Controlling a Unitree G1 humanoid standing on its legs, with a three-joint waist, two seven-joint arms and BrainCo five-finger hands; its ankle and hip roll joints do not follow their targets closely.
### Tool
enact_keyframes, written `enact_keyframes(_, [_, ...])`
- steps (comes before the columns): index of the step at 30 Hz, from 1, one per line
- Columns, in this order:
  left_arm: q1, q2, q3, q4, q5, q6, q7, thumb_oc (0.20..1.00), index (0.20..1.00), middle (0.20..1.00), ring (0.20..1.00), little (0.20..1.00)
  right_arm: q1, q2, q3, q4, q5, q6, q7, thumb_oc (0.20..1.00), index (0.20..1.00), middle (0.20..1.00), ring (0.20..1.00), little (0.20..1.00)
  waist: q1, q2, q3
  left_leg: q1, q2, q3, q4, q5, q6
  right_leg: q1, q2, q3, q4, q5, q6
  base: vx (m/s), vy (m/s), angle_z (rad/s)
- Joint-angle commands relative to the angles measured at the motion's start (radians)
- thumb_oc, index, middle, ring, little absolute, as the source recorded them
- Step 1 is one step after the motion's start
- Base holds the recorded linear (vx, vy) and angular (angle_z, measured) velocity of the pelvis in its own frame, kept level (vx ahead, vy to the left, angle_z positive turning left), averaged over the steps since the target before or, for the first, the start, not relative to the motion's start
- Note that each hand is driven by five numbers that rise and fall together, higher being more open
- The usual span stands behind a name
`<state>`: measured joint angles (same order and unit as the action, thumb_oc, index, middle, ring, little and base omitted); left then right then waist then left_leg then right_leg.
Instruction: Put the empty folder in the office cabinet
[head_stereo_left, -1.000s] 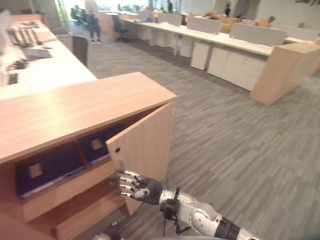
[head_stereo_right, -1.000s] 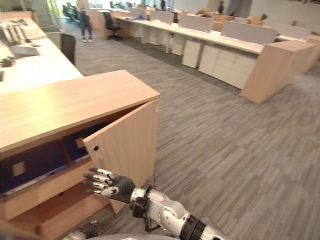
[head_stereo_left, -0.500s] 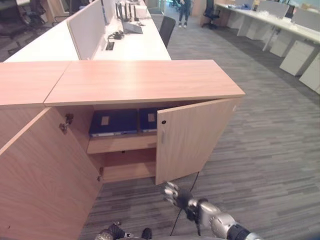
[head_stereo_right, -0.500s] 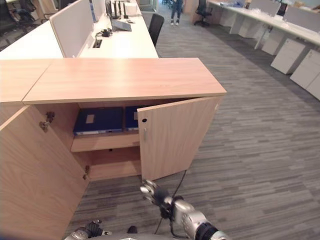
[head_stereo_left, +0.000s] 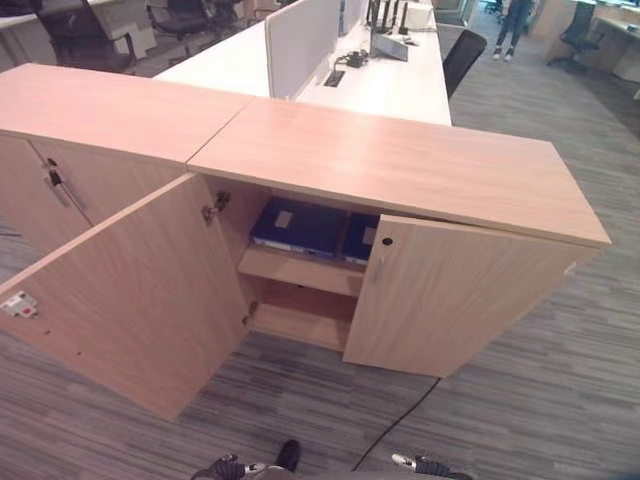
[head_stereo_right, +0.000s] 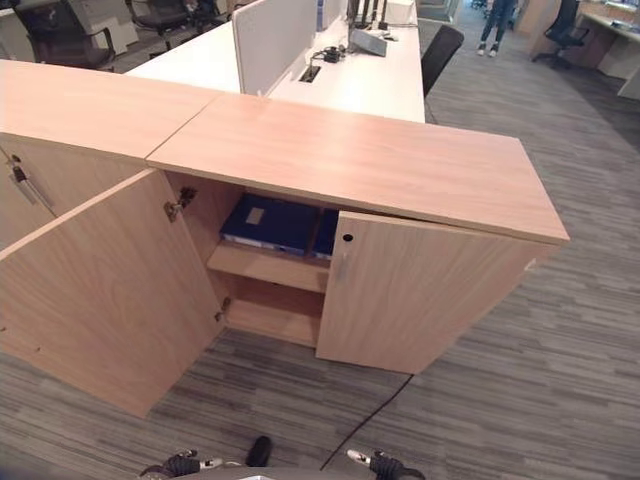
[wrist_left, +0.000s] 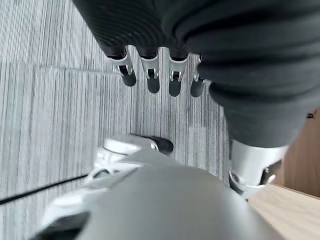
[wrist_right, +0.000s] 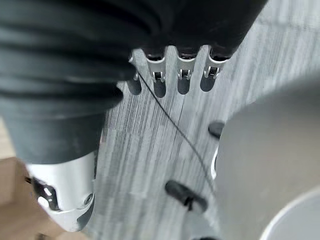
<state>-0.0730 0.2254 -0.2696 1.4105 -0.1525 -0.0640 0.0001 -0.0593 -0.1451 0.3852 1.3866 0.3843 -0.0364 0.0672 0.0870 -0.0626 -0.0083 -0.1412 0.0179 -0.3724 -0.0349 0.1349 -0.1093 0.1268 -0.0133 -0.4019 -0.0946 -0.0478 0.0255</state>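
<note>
Two dark blue flat folders (head_stereo_left: 298, 226) lie side by side on the upper shelf of the light wooden office cabinet (head_stereo_left: 400, 170), labels up, which looks like stored filing; whether either is the empty one the task means I cannot tell. Neither hand carries a folder. The cabinet's left wooden door (head_stereo_left: 130, 290) is swung wide, and the right wooden door (head_stereo_left: 450, 300) stands partly closed, covering part of the second folder; the gap between them leaves the shelves reachable from the front. The lower shelf (head_stereo_right: 275, 315) looks bare, a likely spot if a folder has yet to go in.

The left hand (wrist_left: 155, 75) hangs low beside the body, well below and in front of the shelves, its fingers straight and relaxed over the grey striped carpet (head_stereo_left: 520, 400), touching and holding nothing. The right hand (wrist_right: 175, 75) hangs likewise on the other side, fingers loose and extended toward the carpet, empty. Both are well apart from the doors.
</note>
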Motion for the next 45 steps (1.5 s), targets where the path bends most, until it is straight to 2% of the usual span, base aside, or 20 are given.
enact_keyframes(1, [-0.029, -0.022, 0.065, 0.053, -0.056, 0.0, -0.028, 1.0, 1.0, 1.0, 1.0, 1.0, -0.011, -0.002, -0.001, 0.013, -0.04, -0.009, 0.007, 1.0, 1.0, 1.0, 1.0, 1.0, 0.041, 0.0, 0.073, 0.092, 0.03, -0.006, 0.095, -0.161, -0.034, -0.054, -0.013, 0.03, 0.007, -0.03, 0.031, -0.03, -0.08, 0.02])
enact_keyframes(3, [-0.024, -0.022, 0.07, 0.055, -0.068, -0.003, -0.026, 1.0, 1.0, 1.0, 1.0, 1.0, -0.021, -0.007, -0.009, 0.01, -0.036, -0.014, 0.002, 1.0, 1.0, 1.0, 1.0, 1.0, 0.038, -0.001, 0.082, 0.067, 0.032, 0.009, 0.112, -0.149, -0.036, -0.058, -0.019, 0.014, 0.007, -0.03, 0.033, -0.05, -0.014, 0.09])
enact_keyframes(4, [-0.02, -0.029, 0.078, 0.058, -0.077, -0.007, -0.024, 1.0, 1.0, 1.0, 1.0, 1.0, -0.033, -0.014, -0.016, 0.006, -0.038, -0.018, 0.001, 1.0, 1.0, 1.0, 1.0, 1.0, 0.033, 0.0, 0.094, 0.033, 0.062, 0.078, 0.132, -0.134, -0.046, -0.059, -0.021, 0.0, 0.007, -0.037, 0.033, -0.09, 0.042, 0.28])
enact_keyframes(7, [-0.003, -0.045, 0.105, 0.04, -0.112, -0.008, -0.01, 1.0, 1.0, 1.0, 1.0, 1.0, -0.066, -0.028, -0.034, -0.009, -0.017, -0.026, -0.015, 1.0, 1.0, 1.0, 1.0, 1.0, 0.034, 0.007, 0.12, -0.028, 0.172, 0.41, 0.191, -0.099, -0.008, -0.066, -0.042, -0.045, 0.007, -0.032, 0.044, -0.12, 0.003, 0.47])
enact_keyframes(8, [0.007, -0.044, 0.126, 0.034, -0.142, -0.012, 0.0, 1.0, 1.0, 1.0, 1.0, 1.0, -0.073, -0.031, -0.041, -0.017, -0.008, -0.03, -0.021, 1.0, 1.0, 1.0, 1.0, 1.0, 0.036, 0.015, 0.12, -0.018, 0.219, 0.495, 0.2, -0.109, -0.016, -0.055, -0.037, -0.058, 0.007, -0.042, 0.048, -0.02, -0.038, 0.42])
enact_keyframes(10, [0.017, -0.045, 0.164, 0.014, -0.204, -0.022, 0.008, 1.0, 1.0, 1.0, 1.0, 1.0, -0.078, -0.034, -0.052, -0.021, 0.0, -0.03, -0.024, 1.0, 1.0, 1.0, 1.0, 1.0, 0.035, 0.031, 0.11, -0.014, 0.252, 0.579, 0.186, -0.076, -0.031, -0.05, -0.038, -0.083, 0.007, -0.047, 0.045, 0.03, 0.022, 0.56])
enact_keyframes(16, [0.027, -0.03, 0.25, -0.047, -0.335, -0.034, 0.006, 1.0, 1.0, 1.0, 1.0, 1.0, -0.038, -0.029, -0.055, 0.027, -0.079, -0.01, -0.012, 1.0, 1.0, 1.0, 1.0, 1.0, 0.056, 0.055, 0.064, 0.053, 0.314, 0.558, 0.046, 0.017, -0.092, -0.011, -0.047, -0.127, 0.007, -0.057, 0.046, 0.07, 0.086, 0.74])
enact_keyframes(18, [0.028, -0.013, 0.295, -0.099, -0.407, -0.055, 0.023, 1.0, 1.0, 1.0, 1.0, 1.0, -0.034, -0.038, -0.066, 0.025, -0.085, -0.011, -0.016, 1.0, 1.0, 1.0, 1.0, 1.0, 0.066, 0.062, 0.059, 0.061, 0.374, 0.565, 0.028, 0.073, -0.107, -0.006, -0.064, -0.155, 0.007, -0.06, 0.049, -0.03, 0.195, 0.51])
enact_keyframes(19, [0.084, 0.08, 0.352, -0.147, -0.41, -0.039, -0.02, 1.0, 1.0, 1.0, 1.0, 1.0, -0.026, -0.072, -0.096, 0.004, -0.077, -0.019, -0.001, 1.0, 1.0, 1.0, 1.0, 1.0, 0.076, 0.077, 0.061, 0.063, 0.389, 0.56, 0.029, 0.094, -0.115, -0.009, -0.075, -0.163, 0.007, -0.052, 0.056, -0.05, 0.244, 0.55])
enact_keyframes(23, [0.153, 0.093, 0.348, -0.353, -0.438, -0.063, -0.009, 1.0, 1.0, 1.0, 1.0, 1.0, -0.018, -0.126, -0.163, 0.011, -0.107, -0.012, -0.012, 1.0, 1.0, 1.0, 1.0, 1.0, 0.068, 0.119, 0.043, 0.083, 0.403, 0.556, -0.008, 0.106, -0.124, -0.019, -0.115, -0.203, 0.007, -0.023, 0.081, -0.05, 0.27, 0.35])
enact_keyframes(25, [0.187, 0.097, 0.347, -0.436, -0.429, -0.057, -0.014, 1.0, 1.0, 1.0, 1.0, 1.0, -0.017, -0.152, -0.201, 0.023, -0.125, -0.005, -0.019, 1.0, 1.0, 1.0, 1.0, 1.0, 0.058, 0.144, 0.023, 0.098, 0.387, 0.557, -0.032, 0.071, -0.119, -0.027, -0.135, -0.206, 0.007, -0.001, 0.1, 0.0, 0.48, 0.36])
enact_keyframes(26, [0.192, 0.107, 0.33, -0.467, -0.386, -0.055, -0.028, 1.0, 1.0, 1.0, 1.0, 1.0, -0.007, -0.169, -0.232, 0.036, -0.145, 0.001, -0.019, 1.0, 1.0, 1.0, 1.0, 1.0, 0.044, 0.161, 0.007, 0.109, 0.359, 0.559, -0.035, 0.013, -0.111, -0.033, -0.18, -0.205, 0.007, 0.033, 0.127, 0.04, 0.419, 0.45])
enact_keyframes(28, [0.185, 0.11, 0.322, -0.473, -0.371, -0.054, -0.033, 1.0, 1.0, 1.0, 1.0, 1.0, -0.003, -0.177, -0.245, 0.038, -0.149, 0.006, -0.014, 1.0, 1.0, 1.0, 1.0, 1.0, 0.039, 0.165, 0.002, 0.112, 0.336, 0.561, -0.034, -0.01, -0.101, -0.033, -0.212, -0.21, 0.007, 0.056, 0.145, 0.01, 0.381, 0.36])
enact_keyframes(32, [0.107, 0.141, 0.336, -0.379, -0.314, -0.046, -0.036, 1.0, 1.0, 1.0, 1.0, 1.0, 0.011, -0.176, -0.316, 0.032, -0.116, 0.019, 0.009, 1.0, 1.0, 1.0, 1.0, 1.0, 0.009, 0.144, -0.017, 0.11, 0.187, 0.561, -0.044, -0.095, -0.035, -0.058, -0.367, -0.231, 0.007, 0.169, 0.216, -0.02, 0.508, 0.23])
enact_keyframes(34, [0.103, 0.142, 0.335, -0.376, -0.314, -0.047, -0.036, 1.0, 1.0, 1.0, 1.0, 1.0, 0.011, -0.175, -0.317, 0.031, -0.116, 0.019, 0.008, 1.0, 1.0, 1.0, 1.0, 1.0, 0.009, 0.14, -0.017, 0.108, 0.181, 0.561, -0.044, -0.096, -0.032, -0.059, -0.373, -0.231, 0.007, 0.172, 0.218, 0.0, 0.178, 0.22])
enact_keyframes(36, [0.043, 0.143, 0.31, -0.271, -0.262, -0.048, -0.046, 1.0, 1.0, 1.0, 1.0, 1.0, 0.016, -0.163, -0.327, 0.024, -0.113, 0.026, 0.019, 1.0, 1.0, 1.0, 1.0, 1.0, -0.002, 0.12, -0.029, 0.096, 0.081, 0.553, -0.052, -0.138, 0.009, -0.071, -0.454, -0.242, 0.011, 0.223, 0.236, 0.02, 0.44, 0.05])
enact_keyframes(38, [0.033, 0.141, 0.302, -0.245, -0.247, -0.045, -0.049, 1.0, 1.0, 1.0, 1.0, 1.0, 0.018, -0.158, -0.332, 0.02, -0.111, 0.026, 0.022, 1.0, 1.0, 1.0, 1.0, 1.0, -0.006, 0.114, -0.032, 0.095, 0.054, 0.551, -0.052, -0.149, 0.02, -0.07, -0.476, -0.246, 0.014, 0.238, 0.236, 0.04, 0.314, 0.15])
enact_keyframes(39, [0.008, 0.137, 0.288, -0.208, -0.239, -0.044, -0.054, 1.0, 1.0, 1.0, 1.0, 1.0, 0.016, -0.156, -0.332, 0.011, -0.106, 0.027, 0.025, 1.0, 1.0, 1.0, 1.0, 1.0, -0.018, 0.112, -0.03, 0.104, 0.015, 0.549, -0.052, -0.163, 0.038, -0.072, -0.513, -0.25, 0.023, 0.284, 0.236, 0.04, 0.304, 0.04])
enact_keyframes(43, [-0.015, 0.137, 0.278, -0.183, -0.222, -0.039, -0.055, 1.0, 1.0, 1.0, 1.0, 1.0, 0.005, -0.153, -0.335, 0.016, -0.101, 0.026, 0.025, 1.0, 1.0, 1.0, 1.0, 1.0, -0.027, 0.121, -0.025, 0.115, -0.007, 0.557, -0.052, -0.171, 0.059, -0.073, -0.526, -0.256, 0.054, 0.287, 0.236, 0.03, 0.21, 0.02])
enact_keyframes(45, [-0.029, 0.156, 0.268, -0.161, -0.202, -0.033, -0.054, 1.0, 1.0, 1.0, 1.0, 1.0, 0.018, -0.137, -0.321, 0.01, -0.08, 0.021, 0.039, 1.0, 1.0, 1.0, 1.0, 1.0, -0.061, 0.132, -0.001, 0.147, -0.026, 0.555, -0.052, -0.176, 0.089, -0.078, -0.471, -0.148, 0.189, 0.187, 0.206, 0.11, 0.231, 0.1])
